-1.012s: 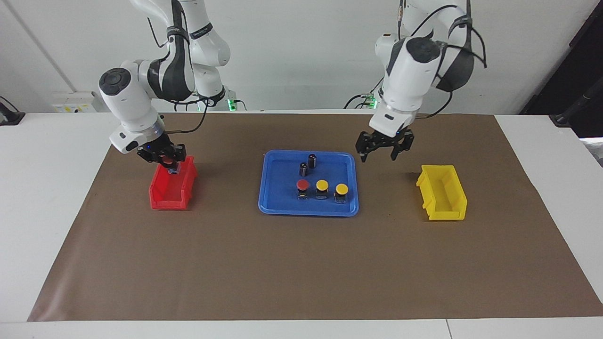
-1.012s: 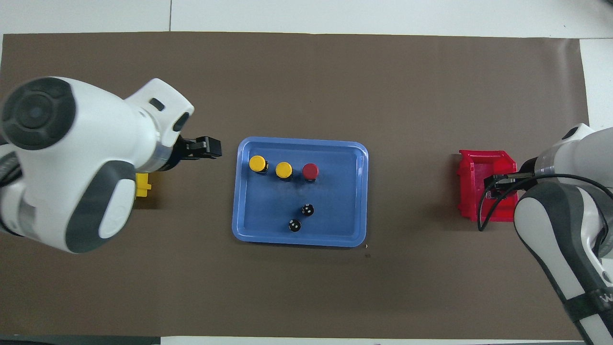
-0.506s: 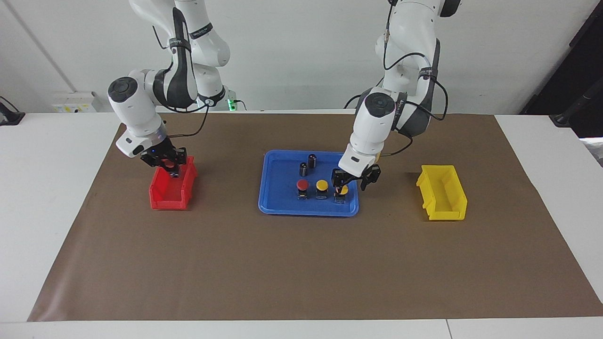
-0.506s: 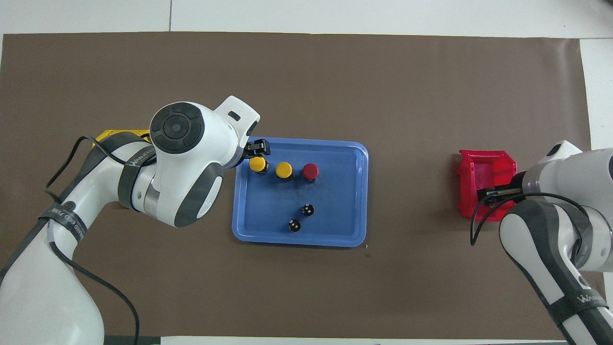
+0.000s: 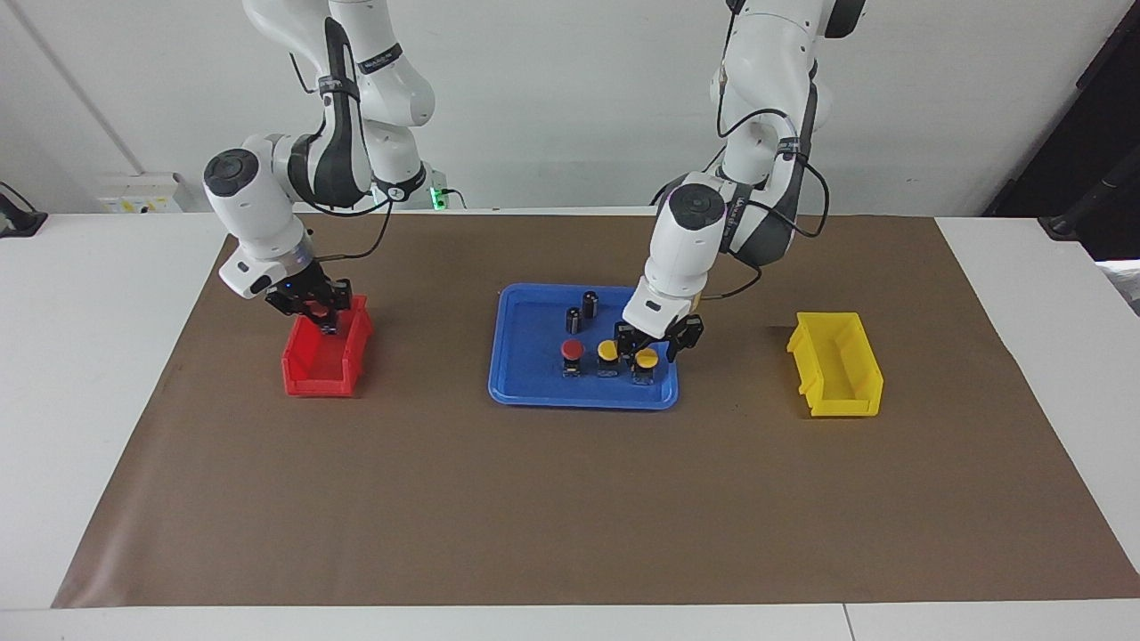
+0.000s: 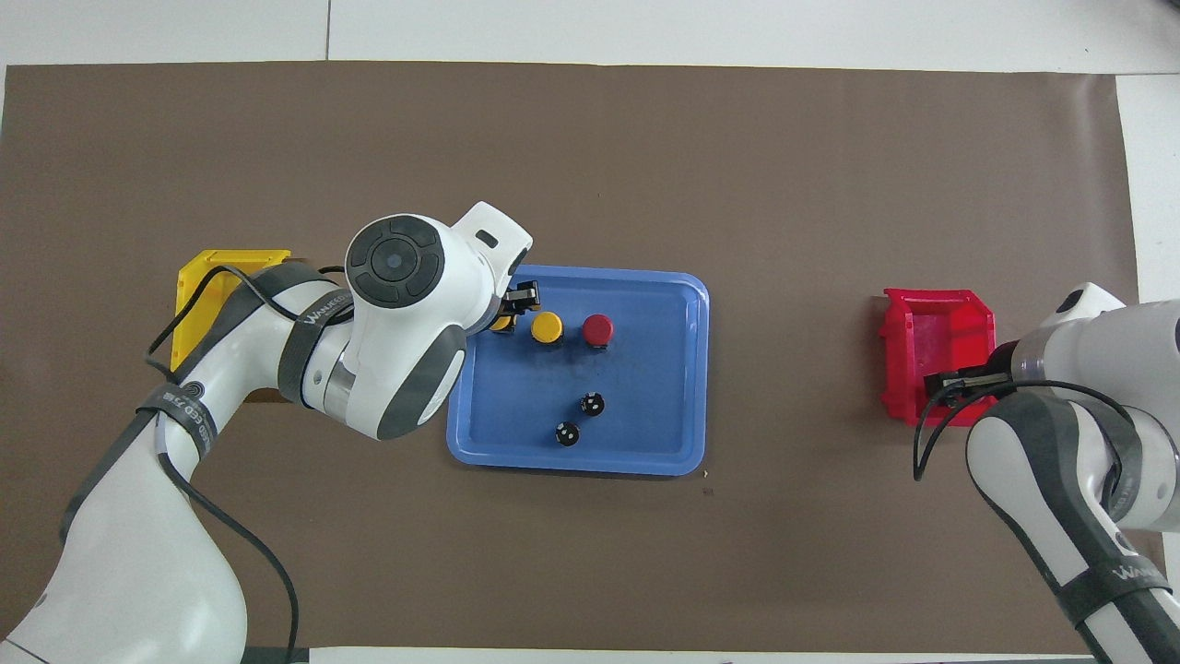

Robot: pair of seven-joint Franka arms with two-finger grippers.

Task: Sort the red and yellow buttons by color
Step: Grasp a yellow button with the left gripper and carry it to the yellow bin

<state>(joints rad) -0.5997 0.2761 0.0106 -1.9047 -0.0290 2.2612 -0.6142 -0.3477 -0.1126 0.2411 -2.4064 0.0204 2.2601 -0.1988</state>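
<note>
Buttons upright, caps up, in blue tray (image 5: 583, 396) mid-frame.
Left gripper (image 5: 647, 349) straddled end yellow button (image 5: 647, 359), grip unclear; right gripper (image 5: 313, 309) closed over red bin (image 5: 312, 374), holding unclear.

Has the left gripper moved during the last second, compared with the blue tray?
Yes. The left gripper has come from the air beside the blue tray, on the yellow bin's side, down over the tray onto the yellow button at its end.

White table (image 5: 89, 374), brown mat (image 5: 534, 499) on it, carrying blue tray (image 5: 517, 392), red bin (image 5: 307, 378), yellow bin (image 5: 846, 392)
</note>
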